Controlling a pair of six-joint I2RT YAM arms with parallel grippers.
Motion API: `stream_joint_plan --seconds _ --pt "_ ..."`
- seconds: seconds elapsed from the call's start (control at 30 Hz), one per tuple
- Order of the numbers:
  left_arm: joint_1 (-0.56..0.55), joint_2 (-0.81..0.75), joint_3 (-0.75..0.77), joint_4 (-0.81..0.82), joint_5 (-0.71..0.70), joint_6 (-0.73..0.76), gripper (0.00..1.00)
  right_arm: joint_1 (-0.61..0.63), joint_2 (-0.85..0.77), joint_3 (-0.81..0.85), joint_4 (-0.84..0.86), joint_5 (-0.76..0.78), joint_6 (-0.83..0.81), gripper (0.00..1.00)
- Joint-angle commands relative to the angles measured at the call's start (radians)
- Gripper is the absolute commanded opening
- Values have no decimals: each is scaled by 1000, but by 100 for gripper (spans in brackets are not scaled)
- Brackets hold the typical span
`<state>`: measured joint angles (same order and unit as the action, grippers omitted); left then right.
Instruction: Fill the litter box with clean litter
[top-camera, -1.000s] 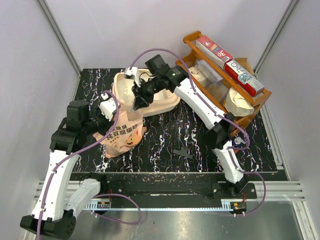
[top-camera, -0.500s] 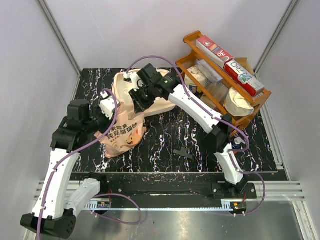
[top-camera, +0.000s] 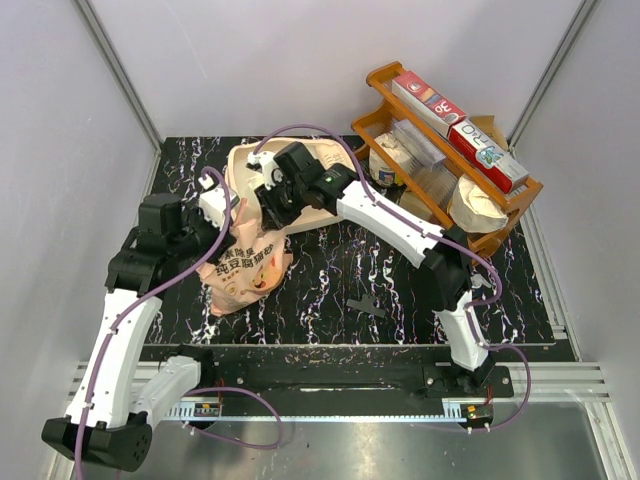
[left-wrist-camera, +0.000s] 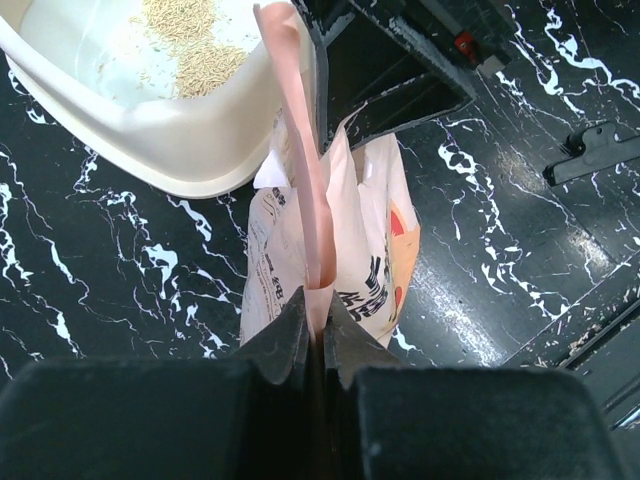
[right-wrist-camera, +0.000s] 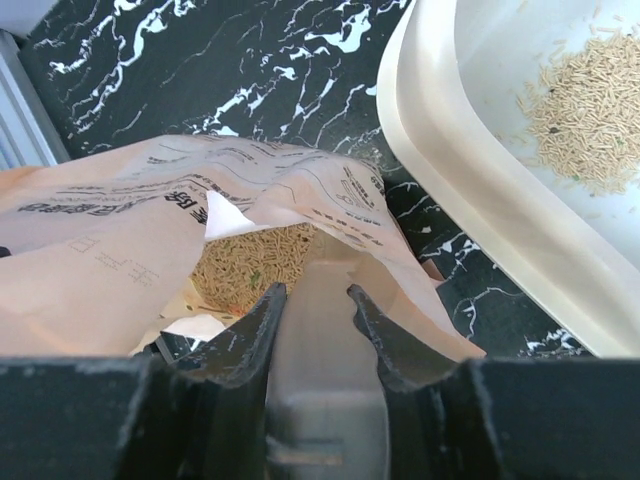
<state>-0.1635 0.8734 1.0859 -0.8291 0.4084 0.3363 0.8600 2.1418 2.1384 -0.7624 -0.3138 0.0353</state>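
One cream-beige plastic litter box (top-camera: 340, 206) sits at the back of the black marbled worktop (top-camera: 330, 270). It holds a single small pile of pale tan litter granules (left-wrist-camera: 185, 40). Just in front of it stands one pink-orange printed bag (top-camera: 240, 272), its mouth open with more granules inside. The left gripper (left-wrist-camera: 315, 315) is pinched tight on the bag's upper edge. The right gripper (right-wrist-camera: 315, 290) is clamped on one grey scoop-like tool (right-wrist-camera: 320, 350) reaching into the bag. One brown wooden rack (top-camera: 500, 225) stands at the right.

Bag (top-camera: 245, 272) carries Chinese print reading "纯豆腐猫砂"; lettering on the boxes (top-camera: 487, 152) is too small to read
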Motion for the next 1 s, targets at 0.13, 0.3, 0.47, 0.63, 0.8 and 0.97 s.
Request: stream_joint_plan --seconds 0.13,0.3,0.47,0.63,0.8,0.97 --pt "-11 4 55 249 102 -65 0 -15 105 -97 -49 -132 49 0" --pt "-16 19 65 252 95 -53 0 -39 136 -54 -55 -309 63 0" --pt "-16 21 71 246 83 -39 0 -62 178 17 -54 -514 69 0" --pt "-18 21 72 236 73 -16 0 -96 216 60 -14 -645 156 0" --pt "-18 18 71 229 66 3 0 -141 213 52 100 -735 325 0" --pt "-18 12 69 217 50 44 0 -177 187 20 120 -761 360 0"
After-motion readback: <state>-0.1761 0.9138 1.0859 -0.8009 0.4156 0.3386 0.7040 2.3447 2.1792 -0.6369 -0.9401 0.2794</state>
